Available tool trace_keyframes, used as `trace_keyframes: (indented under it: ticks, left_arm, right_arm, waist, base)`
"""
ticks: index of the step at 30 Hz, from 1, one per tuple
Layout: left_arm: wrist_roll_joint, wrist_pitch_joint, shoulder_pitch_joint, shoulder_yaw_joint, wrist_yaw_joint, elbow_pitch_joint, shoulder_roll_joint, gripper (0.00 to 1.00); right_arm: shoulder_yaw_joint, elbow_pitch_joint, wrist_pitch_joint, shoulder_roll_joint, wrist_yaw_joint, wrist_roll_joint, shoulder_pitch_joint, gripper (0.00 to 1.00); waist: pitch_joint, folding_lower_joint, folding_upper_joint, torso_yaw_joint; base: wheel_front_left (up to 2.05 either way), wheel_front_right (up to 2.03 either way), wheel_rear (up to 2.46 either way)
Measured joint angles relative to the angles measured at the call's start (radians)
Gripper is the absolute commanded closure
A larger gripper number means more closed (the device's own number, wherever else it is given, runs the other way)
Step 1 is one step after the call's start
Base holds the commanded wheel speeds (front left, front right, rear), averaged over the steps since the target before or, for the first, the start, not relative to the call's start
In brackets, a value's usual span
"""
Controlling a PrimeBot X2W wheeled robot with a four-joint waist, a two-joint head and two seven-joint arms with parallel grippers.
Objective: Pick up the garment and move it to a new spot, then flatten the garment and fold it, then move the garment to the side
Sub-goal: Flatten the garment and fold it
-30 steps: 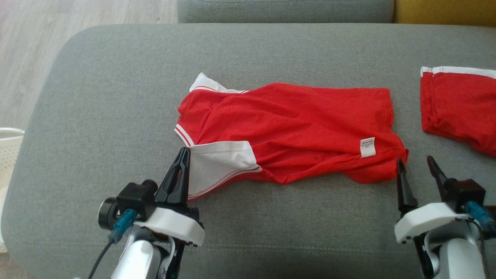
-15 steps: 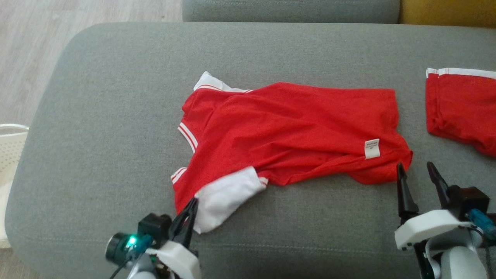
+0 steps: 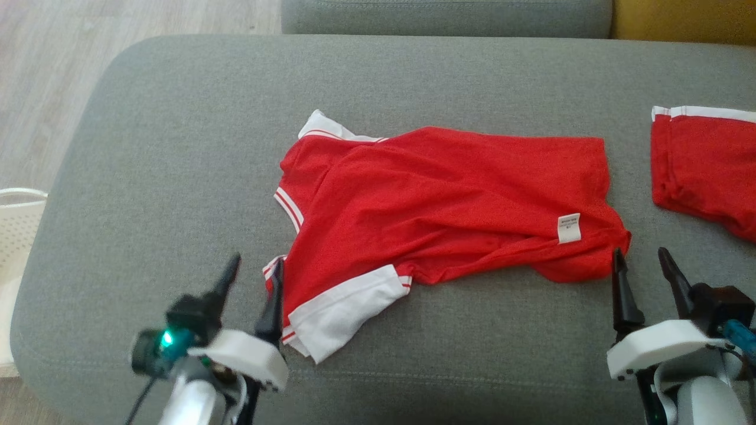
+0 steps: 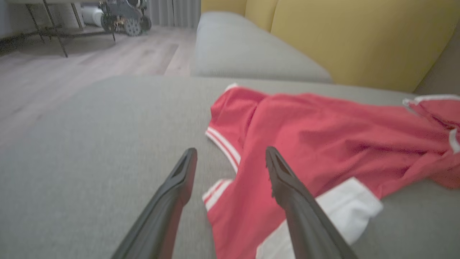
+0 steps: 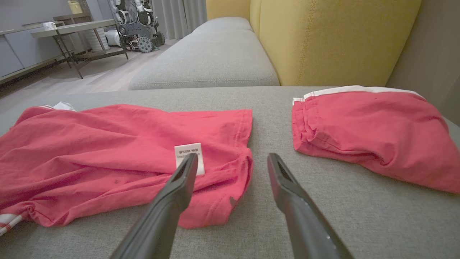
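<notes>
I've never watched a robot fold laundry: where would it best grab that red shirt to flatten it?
On the shirt, probably the two near corners, coming from the robot's own side: the sleeve for the left gripper, the hem corner for the right gripper. Both stick out at the edge, right before open jaws.

white care tag (image 5: 188, 150) on red garment (image 5: 107, 144): "100%" legible, rest of the print too small to read.

My left gripper (image 3: 257, 262) sits at the lower left of the head frame, jaws spread wide, pointing up-frame and leaning slightly right. My right gripper (image 3: 639, 254) is at the lower right, jaws apart too, pointing up-frame and leaning slightly left.
</notes>
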State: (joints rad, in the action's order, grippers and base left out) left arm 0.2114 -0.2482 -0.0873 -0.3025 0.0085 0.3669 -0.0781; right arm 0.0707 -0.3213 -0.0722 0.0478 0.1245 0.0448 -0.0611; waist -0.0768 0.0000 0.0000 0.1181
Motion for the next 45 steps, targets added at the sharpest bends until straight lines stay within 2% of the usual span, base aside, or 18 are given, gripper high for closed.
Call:
trace_keyframes:
  ticks: [4, 8, 23, 36, 37, 38, 39, 40, 45]
  left_arm:
    - [0.000, -0.001, -0.001, 0.028, 0.006, -0.133, 0.010, 0.00]
    - [-0.014, -0.001, 0.013, 0.021, 0.002, -0.169, 0.022, 0.00]
    - [-0.016, -0.001, 0.026, -0.004, -0.017, -0.164, 0.027, 0.00]
    - [-0.018, -0.001, 0.022, -0.004, -0.019, -0.146, 0.028, 0.00]
    - [-0.018, -0.001, 0.022, -0.004, -0.019, -0.145, 0.028, 0.00]
    - [-0.018, -0.001, 0.022, -0.004, -0.019, -0.143, 0.028, 0.00]
    - [-0.018, -0.001, 0.021, -0.005, -0.019, -0.142, 0.028, 0.00]
    - [-0.018, -0.001, 0.021, -0.005, -0.019, -0.141, 0.028, 0.00]
    - [-0.018, -0.001, 0.019, -0.005, -0.018, -0.139, 0.028, 0.00]
  right_arm:
    - [0.004, -0.001, 0.000, 0.000, 0.000, 0.000, -0.001, 0.00]
    - [0.007, -0.017, 0.000, 0.000, 0.000, 0.000, -0.008, 0.00]
    - [0.076, -0.198, -0.001, 0.000, 0.000, 0.035, -0.150, 0.00]
    - [0.079, -0.273, -0.048, 0.000, 0.000, 0.039, -0.192, 0.01]
    - [0.079, -0.277, -0.049, 0.000, 0.000, 0.039, -0.192, 0.21]
    - [0.078, -0.279, -0.049, 0.000, 0.000, 0.039, -0.192, 0.57]
    - [0.078, -0.282, -0.049, 0.000, 0.000, 0.039, -0.193, 0.87]
    - [0.078, -0.285, -0.049, 0.000, 0.000, 0.039, -0.193, 1.00]
    - [0.076, -0.293, -0.055, 0.000, 0.000, 0.039, -0.197, 1.00]
  waist:
    - [0.003, 0.0000, 0.0000, 0.001]
    - [-0.006, 0.0000, 0.0000, 0.006]
    - [-0.060, 0.0000, 0.0000, 0.046]
    - [-0.073, 0.0000, 0.0000, 0.050]
    - [-0.073, 0.0000, 0.0000, 0.050]
    - [-0.074, 0.0000, 0.0000, 0.050]
    - [-0.074, 0.0000, 0.0000, 0.050]
    - [-0.074, 0.0000, 0.0000, 0.050]
    - [-0.073, 0.0000, 0.0000, 0.049]
  base:
    - [0.00, 0.00, 0.00]
    - [0.00, 0.00, 0.00]
    - [0.00, 0.00, 0.00]
    - [0.00, 0.00, 0.00]
    - [0.00, 0.00, 0.00]
    - [0.00, 0.00, 0.00]
    - [0.00, 0.00, 0.00]
    - [0.00, 0.00, 0.00]
    - [0.00, 0.00, 0.00]
